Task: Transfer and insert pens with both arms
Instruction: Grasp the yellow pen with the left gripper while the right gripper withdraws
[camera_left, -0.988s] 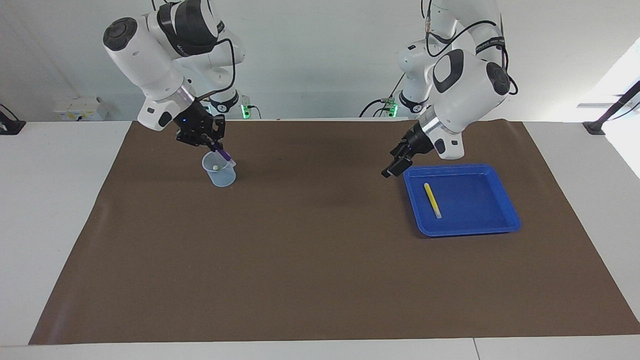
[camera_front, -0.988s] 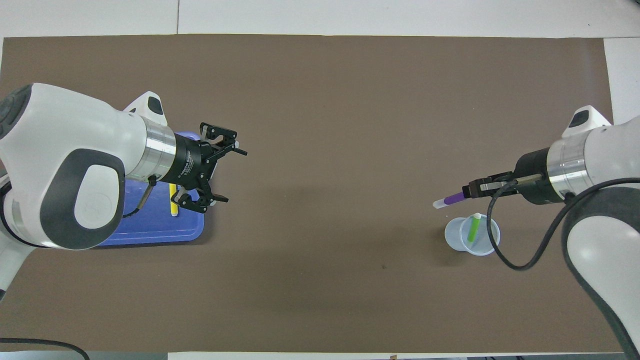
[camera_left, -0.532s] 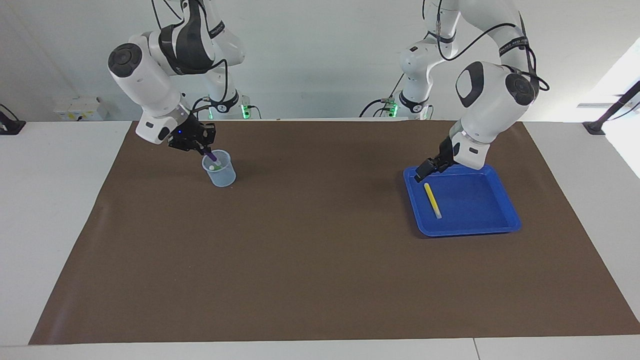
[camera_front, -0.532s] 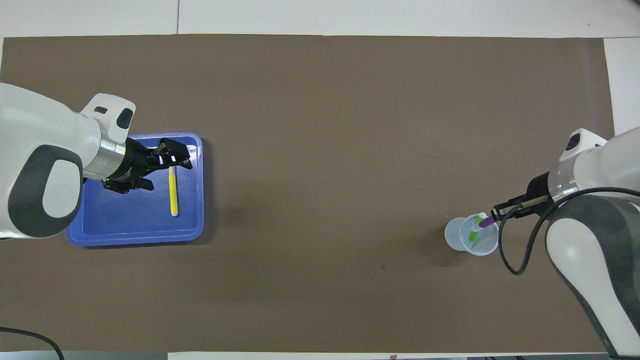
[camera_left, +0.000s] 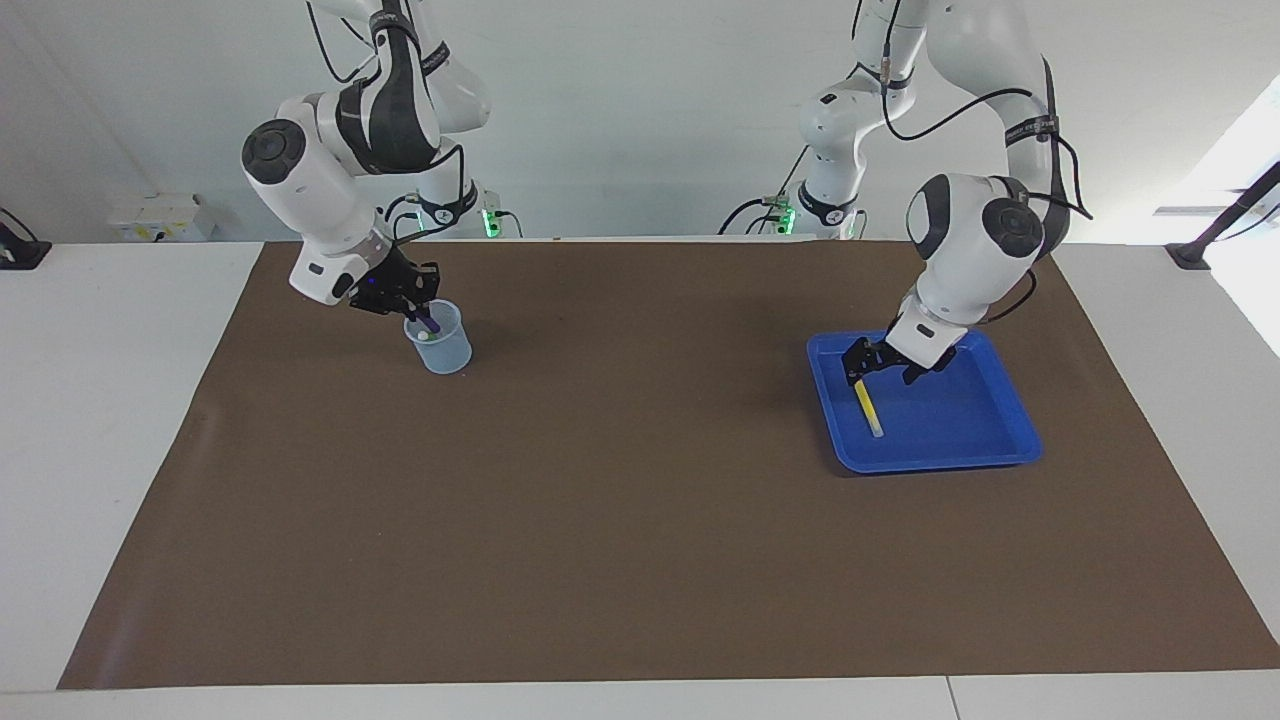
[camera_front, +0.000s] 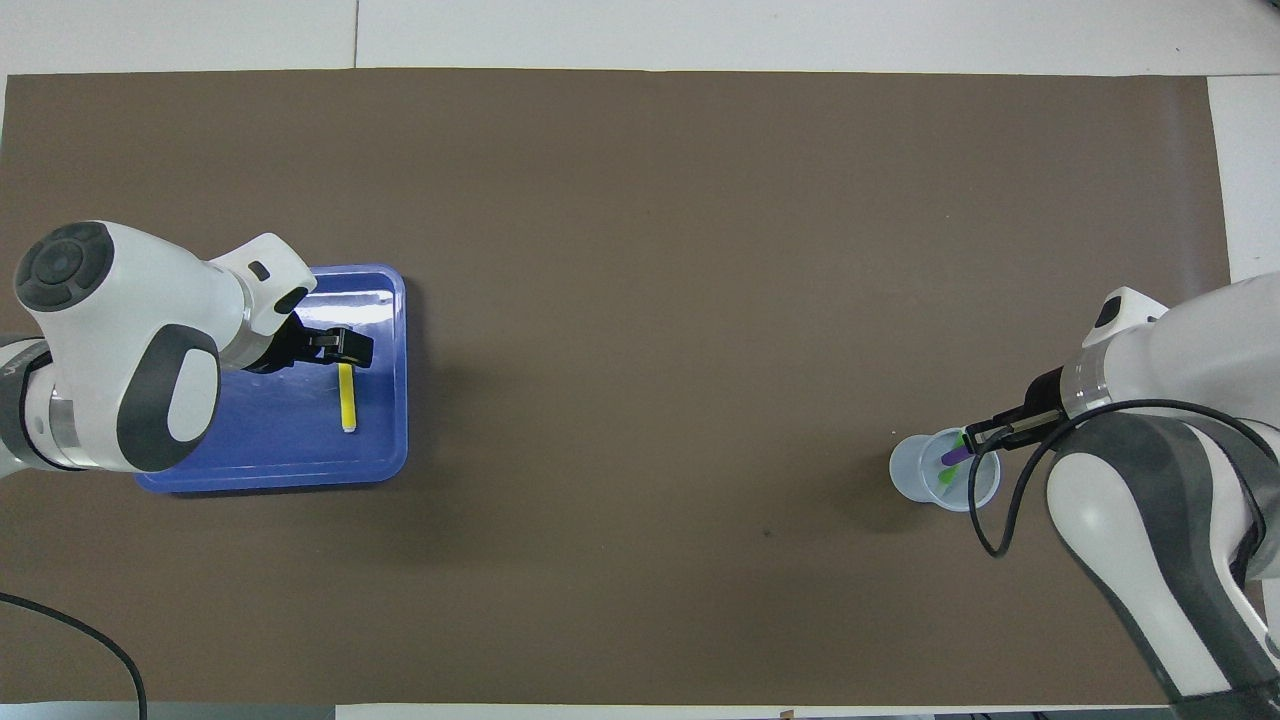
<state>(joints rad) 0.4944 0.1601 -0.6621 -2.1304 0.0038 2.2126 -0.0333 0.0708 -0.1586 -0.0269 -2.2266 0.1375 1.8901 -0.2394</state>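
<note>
Brown mat over a white bench (camera_left: 640, 500), holding two stations.

Item 1, at my left arm's end: blue tray (camera_left: 990, 455). The yellow pen (camera_left: 868, 405) lies flat in it, the last pen not yet moved. Its long axis runs roughly away from me, slightly slanted. My left gripper (camera_left: 882, 372) hangs above the tray over one end of the pen, fingers wide, one to each side of the barrel. By my judgement this arm is the one placed to pick it up, by closing across the barrel.

Item 2, at my right arm's end: clear cup (camera_left: 445, 350). The green pen (camera_front: 947, 475) leans inside it. The purple pen (camera_left: 430, 323) stands tilted with its tip in the cup. My right gripper (camera_left: 412, 300) is at the rim, by the purple pen's upper end. Whether it grips the pen I cannot tell.
</note>
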